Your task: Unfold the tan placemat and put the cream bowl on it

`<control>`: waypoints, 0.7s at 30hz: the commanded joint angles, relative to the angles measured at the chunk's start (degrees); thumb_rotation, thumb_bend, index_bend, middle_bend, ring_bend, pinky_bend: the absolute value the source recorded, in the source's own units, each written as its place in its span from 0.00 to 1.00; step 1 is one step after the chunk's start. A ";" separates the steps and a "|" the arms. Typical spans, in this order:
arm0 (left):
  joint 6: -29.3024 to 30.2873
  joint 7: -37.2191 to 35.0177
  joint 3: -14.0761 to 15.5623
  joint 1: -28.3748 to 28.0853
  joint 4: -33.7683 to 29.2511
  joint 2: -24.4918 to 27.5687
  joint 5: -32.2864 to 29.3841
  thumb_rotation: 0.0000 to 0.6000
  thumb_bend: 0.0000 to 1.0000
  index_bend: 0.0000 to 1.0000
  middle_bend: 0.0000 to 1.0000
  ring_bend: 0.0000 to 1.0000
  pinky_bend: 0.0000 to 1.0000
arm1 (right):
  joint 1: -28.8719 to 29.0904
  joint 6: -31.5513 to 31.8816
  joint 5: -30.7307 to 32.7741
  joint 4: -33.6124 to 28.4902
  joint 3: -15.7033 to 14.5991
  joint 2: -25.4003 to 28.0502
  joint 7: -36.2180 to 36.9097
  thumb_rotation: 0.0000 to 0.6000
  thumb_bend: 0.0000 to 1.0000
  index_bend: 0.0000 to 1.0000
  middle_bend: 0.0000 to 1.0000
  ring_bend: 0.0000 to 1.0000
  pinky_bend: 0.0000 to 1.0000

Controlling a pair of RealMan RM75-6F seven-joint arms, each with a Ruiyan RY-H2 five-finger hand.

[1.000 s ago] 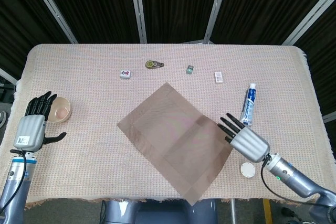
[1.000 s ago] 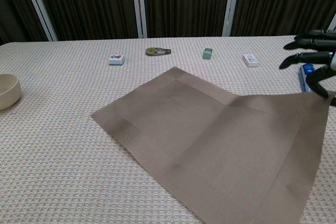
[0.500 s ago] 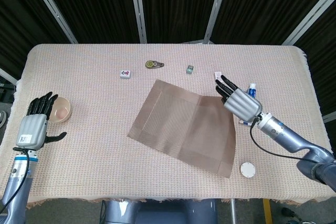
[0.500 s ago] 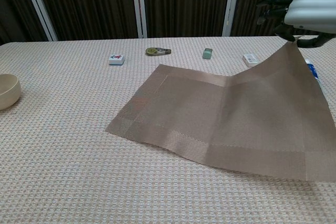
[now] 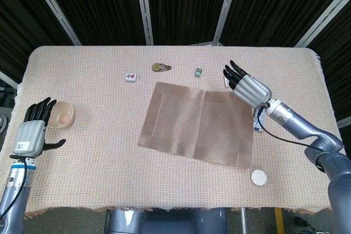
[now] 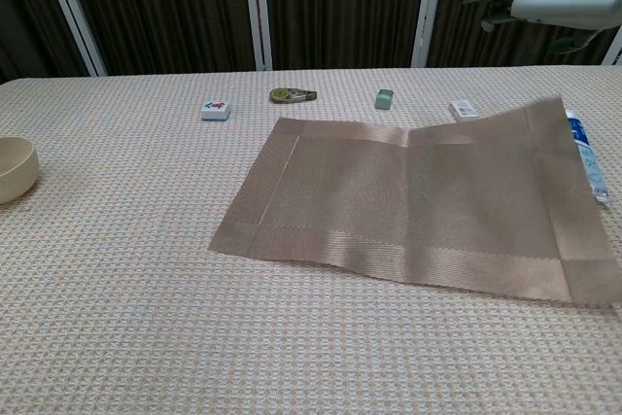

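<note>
The placemat (image 5: 197, 127) lies mid-worktop. The bowl (image 5: 61, 114) sits at its nine o'clock, well apart. A mahjong tile (image 5: 131, 76), tape dispenser (image 5: 161, 67) and eraser (image 5: 198, 72) line up at twelve; a toothpaste tube (image 6: 586, 155) at three.

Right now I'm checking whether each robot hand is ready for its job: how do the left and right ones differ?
The left robot hand is raised at the table's edge beside the cream bowl, fingers apart, holding nothing. The right robot hand is raised above the far right corner of the tan placemat, which lies unfolded. Both are silver-backed with dark fingers, and neither grips anything.
</note>
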 commanded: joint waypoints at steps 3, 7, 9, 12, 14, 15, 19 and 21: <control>-0.60 -0.30 0.65 -0.10 0.03 0.03 1.08 1.00 0.01 0.00 0.00 0.00 0.00 | -5.49 6.66 7.77 -5.30 4.85 0.34 2.75 1.00 0.00 0.00 0.00 0.00 0.00; -1.46 -1.01 1.46 -0.38 0.40 -0.14 2.67 1.00 0.01 0.00 0.00 0.00 0.00 | -11.34 11.67 12.56 -13.75 7.19 3.55 3.87 1.00 0.00 0.00 0.00 0.00 0.00; -2.26 -2.03 2.17 -0.66 1.01 -0.31 4.24 1.00 0.01 0.00 0.00 0.00 0.00 | -15.88 13.47 15.48 -22.30 7.43 7.09 4.70 1.00 0.00 0.00 0.00 0.00 0.00; -3.75 -4.32 3.40 -1.38 2.42 -0.59 7.49 1.00 0.01 0.00 0.00 0.00 0.00 | -21.04 13.85 18.00 -34.98 5.98 13.58 3.60 1.00 0.00 0.00 0.00 0.00 0.00; -4.65 -6.17 3.94 -2.07 3.49 -1.02 9.67 1.00 0.01 0.00 0.00 0.00 0.00 | -23.72 14.35 19.59 -41.23 5.24 16.54 2.85 1.00 0.00 0.00 0.00 0.00 0.00; -5.42 -7.49 4.36 -2.74 4.52 -1.48 11.41 1.00 0.01 0.01 0.00 0.00 0.00 | -25.52 14.91 20.52 -45.28 4.65 18.26 2.63 1.00 0.00 0.00 0.00 0.00 0.00; -9.49 -12.64 6.21 -6.09 9.19 -3.19 17.64 1.00 0.03 0.07 0.00 0.00 0.00 | -31.24 18.43 21.73 -55.96 2.23 22.20 1.75 1.00 0.00 0.00 0.00 0.00 0.00; -11.84 -16.01 6.99 -8.41 11.13 -3.80 20.87 1.00 0.06 0.11 0.00 0.00 0.00 | -33.41 20.07 21.51 -58.39 1.15 22.43 1.82 1.00 0.00 0.00 0.00 0.00 0.00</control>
